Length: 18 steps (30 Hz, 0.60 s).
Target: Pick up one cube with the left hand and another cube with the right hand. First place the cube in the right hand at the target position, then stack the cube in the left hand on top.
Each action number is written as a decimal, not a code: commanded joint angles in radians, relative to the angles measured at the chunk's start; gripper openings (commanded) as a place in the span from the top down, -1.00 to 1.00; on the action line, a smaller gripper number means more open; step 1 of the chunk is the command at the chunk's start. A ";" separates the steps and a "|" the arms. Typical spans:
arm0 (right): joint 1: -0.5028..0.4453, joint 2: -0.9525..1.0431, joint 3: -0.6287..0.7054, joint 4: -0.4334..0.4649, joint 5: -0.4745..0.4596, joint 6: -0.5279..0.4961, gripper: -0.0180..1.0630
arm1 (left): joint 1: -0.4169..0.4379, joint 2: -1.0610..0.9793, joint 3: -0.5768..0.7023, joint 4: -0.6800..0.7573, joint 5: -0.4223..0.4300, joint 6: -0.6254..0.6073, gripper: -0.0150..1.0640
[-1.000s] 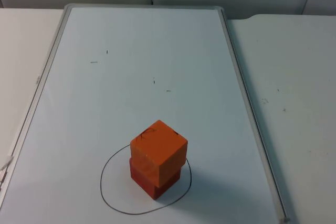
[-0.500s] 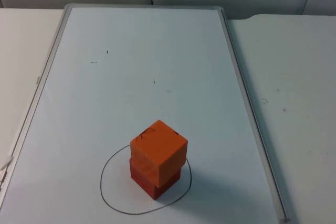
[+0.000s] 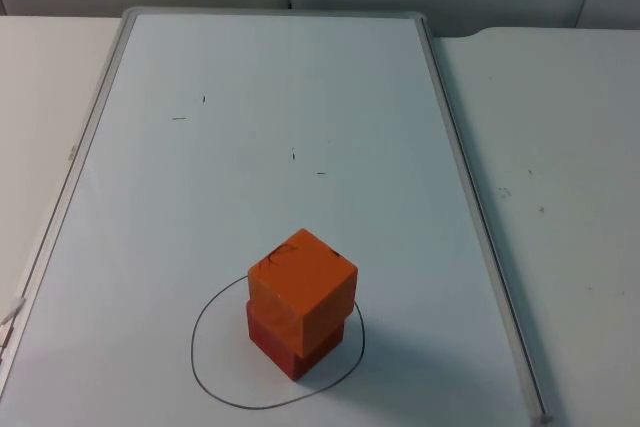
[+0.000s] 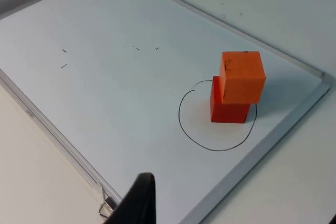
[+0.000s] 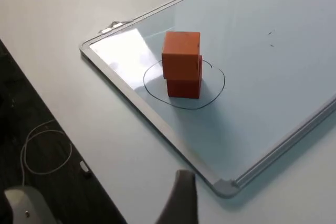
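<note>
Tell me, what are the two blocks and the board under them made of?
The orange cube and red cube look like painted wood or matte plastic: flat colour, crisp edges, no shine. The whiteboard looks smooth and glossy, reflecting light, with a grey, likely metal, frame.

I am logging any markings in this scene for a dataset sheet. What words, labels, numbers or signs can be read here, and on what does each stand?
No readable text anywhere.
Orange cube, stacked on the red cube: a black scribble on its top face, not legible as a letter or number.
Whiteboard: a few short pen ticks and a hand-drawn circle around the stack, no words.
</note>
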 commanded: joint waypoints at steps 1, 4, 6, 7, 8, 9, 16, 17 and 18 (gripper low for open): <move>0.003 -0.004 0.022 0.009 -0.056 -0.016 -0.38 | -0.004 -0.005 0.003 -0.008 -0.009 -0.002 -0.98; 0.003 -0.004 0.030 0.048 -0.067 -0.069 -0.38 | -0.004 -0.005 0.003 -0.008 -0.009 -0.002 -0.98; 0.003 -0.004 0.030 0.061 -0.067 -0.082 -0.38 | -0.004 -0.005 0.003 -0.008 -0.009 -0.002 -0.98; 0.003 -0.004 0.030 0.063 -0.067 -0.088 -0.38 | -0.004 -0.005 0.003 -0.008 -0.009 -0.002 -0.98; 0.003 -0.004 0.030 0.063 -0.067 -0.088 -0.38 | -0.004 -0.005 0.003 -0.008 -0.009 -0.002 -0.98; 0.003 -0.004 0.030 0.063 -0.067 -0.088 -0.38 | -0.004 -0.005 0.003 -0.008 -0.009 -0.002 -0.98; 0.003 -0.004 0.030 0.063 -0.067 -0.088 -0.74 | -0.004 -0.005 0.003 -0.008 -0.009 -0.002 -0.98; 0.003 -0.004 0.030 0.063 -0.067 -0.088 -0.74 | -0.004 -0.005 0.003 -0.008 -0.009 -0.002 -0.98; 0.003 -0.004 0.030 0.063 -0.067 -0.088 -0.98 | -0.004 -0.005 0.003 -0.008 -0.009 -0.002 -0.98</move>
